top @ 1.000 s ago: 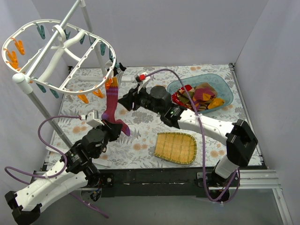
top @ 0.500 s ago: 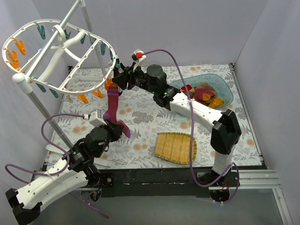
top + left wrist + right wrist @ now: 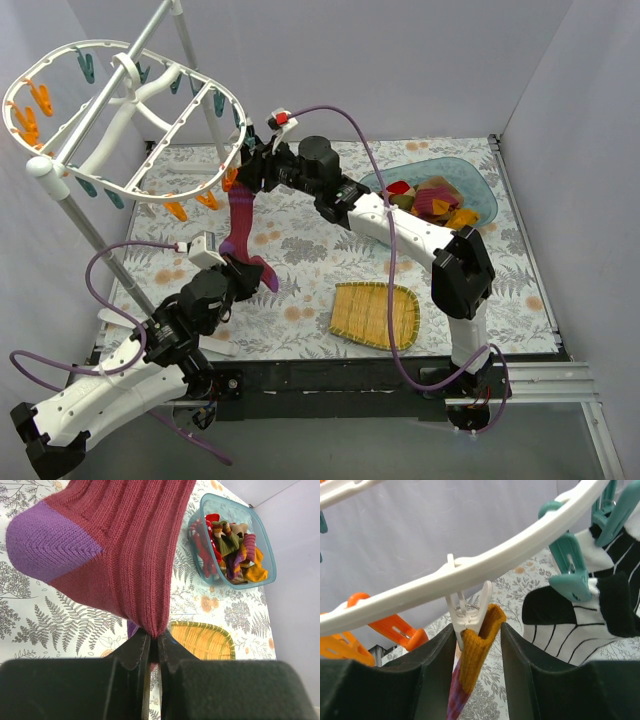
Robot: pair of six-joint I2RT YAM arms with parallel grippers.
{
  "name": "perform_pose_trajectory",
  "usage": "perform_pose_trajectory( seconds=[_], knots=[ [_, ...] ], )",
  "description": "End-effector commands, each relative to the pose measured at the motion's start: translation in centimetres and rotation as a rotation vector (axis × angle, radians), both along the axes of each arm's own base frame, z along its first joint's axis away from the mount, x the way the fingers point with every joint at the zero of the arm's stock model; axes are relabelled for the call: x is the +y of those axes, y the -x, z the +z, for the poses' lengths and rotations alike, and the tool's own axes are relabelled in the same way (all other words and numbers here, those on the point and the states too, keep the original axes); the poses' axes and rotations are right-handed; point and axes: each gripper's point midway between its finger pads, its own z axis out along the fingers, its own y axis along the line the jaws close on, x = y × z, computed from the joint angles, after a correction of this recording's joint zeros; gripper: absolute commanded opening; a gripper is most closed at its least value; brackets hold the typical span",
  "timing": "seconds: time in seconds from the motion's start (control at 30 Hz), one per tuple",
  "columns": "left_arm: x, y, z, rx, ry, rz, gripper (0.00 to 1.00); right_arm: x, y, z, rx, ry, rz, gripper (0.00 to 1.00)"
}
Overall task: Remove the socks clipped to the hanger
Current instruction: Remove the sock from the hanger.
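A maroon sock (image 3: 240, 215) with an orange cuff (image 3: 479, 647) and purple heel (image 3: 47, 542) hangs from a white clip (image 3: 468, 611) on the white oval hanger (image 3: 205, 180). My left gripper (image 3: 243, 268) is shut on the sock's lower end (image 3: 154, 632), below the hanger. My right gripper (image 3: 248, 172) is up at the rim (image 3: 495, 560). Its open jaws stand on either side of the clip and cuff, midpoint (image 3: 477, 645). A black-and-white sock (image 3: 570, 622) hangs from teal clips (image 3: 567, 567) just to the right.
Orange clips (image 3: 395, 630) dangle left of the white clip. The hanger's pole stand (image 3: 85, 225) rises at the left. A blue bin (image 3: 488, 200) of loose socks sits at the back right, and a woven basket (image 3: 375, 315) lies near the front.
My right arm has swung left and up from the table's middle to the hanger rim, its jaws now around the clip. The left gripper has kept hold of the sock's lower end.
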Motion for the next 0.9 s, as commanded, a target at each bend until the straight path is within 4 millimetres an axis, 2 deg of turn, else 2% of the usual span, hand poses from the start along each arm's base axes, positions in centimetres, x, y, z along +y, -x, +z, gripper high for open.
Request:
perform_pose_trajectory(
  seconds=[0.0, 0.33, 0.73, 0.87],
  knots=[
    [0.3, -0.2, 1.3, -0.019, -0.002, 0.013, 0.00, 0.8, 0.0, 4.2, -0.056, -0.099, 0.020, 0.48],
    [0.1, -0.3, 1.1, -0.016, -0.012, 0.010, 0.00, 1.5, -0.5, 5.3, -0.064, -0.158, 0.023, 0.47],
    [0.1, -0.4, 1.1, -0.015, -0.018, 0.013, 0.00, 0.4, 0.4, 7.3, -0.106, -0.236, 0.016, 0.47],
    [0.1, -0.4, 1.2, -0.018, -0.017, 0.013, 0.00, 0.3, 0.6, 7.4, -0.107, -0.253, 0.021, 0.41]
  ],
)
